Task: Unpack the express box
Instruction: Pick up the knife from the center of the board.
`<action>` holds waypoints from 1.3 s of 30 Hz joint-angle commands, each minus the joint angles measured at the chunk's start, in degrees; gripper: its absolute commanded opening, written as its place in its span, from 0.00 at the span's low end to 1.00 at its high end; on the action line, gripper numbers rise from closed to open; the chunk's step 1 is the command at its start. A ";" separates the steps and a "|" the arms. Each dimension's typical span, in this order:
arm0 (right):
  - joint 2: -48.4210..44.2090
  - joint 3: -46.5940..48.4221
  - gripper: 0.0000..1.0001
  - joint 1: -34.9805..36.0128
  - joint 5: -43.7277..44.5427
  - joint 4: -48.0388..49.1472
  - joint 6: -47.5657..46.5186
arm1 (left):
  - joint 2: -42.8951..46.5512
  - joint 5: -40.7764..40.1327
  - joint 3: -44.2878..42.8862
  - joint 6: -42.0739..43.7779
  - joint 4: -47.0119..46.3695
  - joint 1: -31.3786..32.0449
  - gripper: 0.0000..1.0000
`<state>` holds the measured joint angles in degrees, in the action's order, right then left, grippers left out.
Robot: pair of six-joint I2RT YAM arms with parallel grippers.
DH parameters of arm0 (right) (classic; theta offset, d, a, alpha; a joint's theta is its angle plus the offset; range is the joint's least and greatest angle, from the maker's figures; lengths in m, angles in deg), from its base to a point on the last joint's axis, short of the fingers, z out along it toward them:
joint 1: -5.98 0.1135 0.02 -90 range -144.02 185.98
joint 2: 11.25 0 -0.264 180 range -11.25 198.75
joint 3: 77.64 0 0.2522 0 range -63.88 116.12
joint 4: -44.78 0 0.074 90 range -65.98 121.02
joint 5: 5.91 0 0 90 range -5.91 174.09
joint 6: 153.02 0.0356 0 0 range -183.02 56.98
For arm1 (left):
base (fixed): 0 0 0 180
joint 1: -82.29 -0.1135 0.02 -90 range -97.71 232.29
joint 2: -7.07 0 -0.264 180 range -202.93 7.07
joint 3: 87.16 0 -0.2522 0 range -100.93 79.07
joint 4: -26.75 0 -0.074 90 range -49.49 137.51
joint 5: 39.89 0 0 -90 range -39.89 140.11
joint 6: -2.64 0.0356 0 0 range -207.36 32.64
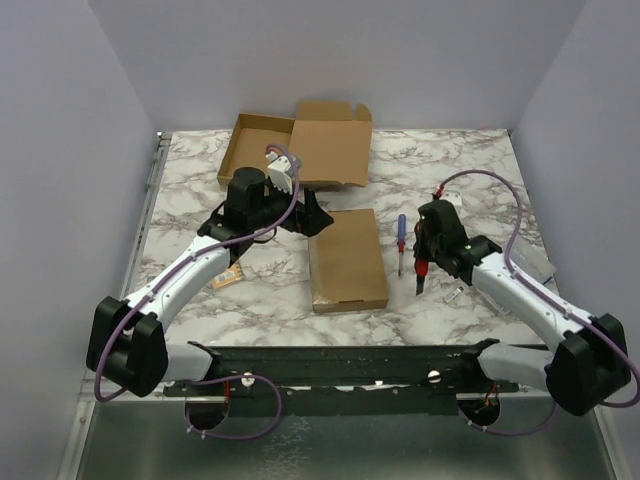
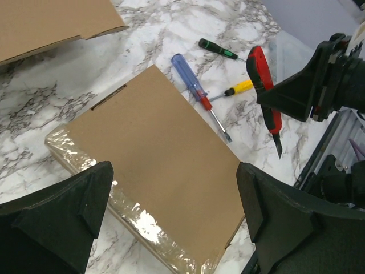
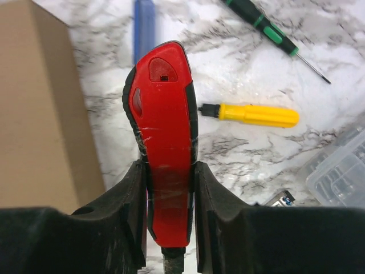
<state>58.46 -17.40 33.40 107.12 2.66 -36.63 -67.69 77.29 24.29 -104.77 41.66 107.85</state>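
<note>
Left gripper (image 1: 312, 218) is held over the far end of the box (image 1: 347, 260), fingers (image 2: 63, 217) spread wide, nothing gripped. In the left wrist view the box (image 2: 154, 171) is seen between and below the two fingers, apart from both.

Right gripper (image 1: 422, 258) is closed on the knife (image 1: 421, 267). In the right wrist view the red handle (image 3: 165, 148) is pinched from both sides by the fingers (image 3: 128, 200), butt end pointed up toward the camera. In the left wrist view the knife (image 2: 265, 85) is seen tilted, dark blade end pointed down toward the table (image 1: 470, 180). Contact between blade and table cannot be told.

The box is laid flat at table centre, closed, brown, wrapped in clear film along its edges. It is located between the two arms, just left of the knife.

An open carton (image 1: 295, 150) is laid at the back of the table, flaps spread, behind the left gripper.

A blue screwdriver (image 1: 401, 240) is laid just beside the box's right edge, between box and knife. In the right wrist view a yellow screwdriver (image 3: 256, 114) is seen just right of the knife handle, and a green screwdriver (image 3: 265, 28) farther off. A clear case (image 3: 342, 171) is seen at the right edge.

A small tan piece (image 1: 228, 278) is laid by the left arm.
</note>
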 commanded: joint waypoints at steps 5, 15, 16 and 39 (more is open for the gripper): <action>-12.78 -0.90 0.00 0.09 -27.86 20.01 -2.12 | 1.55 12.57 3.28 -1.85 -11.74 2.59 0.97; -8.69 -7.74 0.00 0.70 -57.26 69.16 16.30 | 10.65 9.26 13.96 -29.63 -38.36 8.48 0.97; -7.87 -8.07 0.00 1.05 -57.50 72.66 18.39 | 12.95 7.39 14.94 -30.15 -38.64 8.78 0.97; -3.04 -5.40 0.00 8.16 -55.22 89.45 28.82 | 13.65 4.47 13.94 -31.72 -41.93 14.83 0.70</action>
<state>55.36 -24.79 40.83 50.14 87.75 -8.85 -53.09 82.01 40.07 -137.71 1.99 120.86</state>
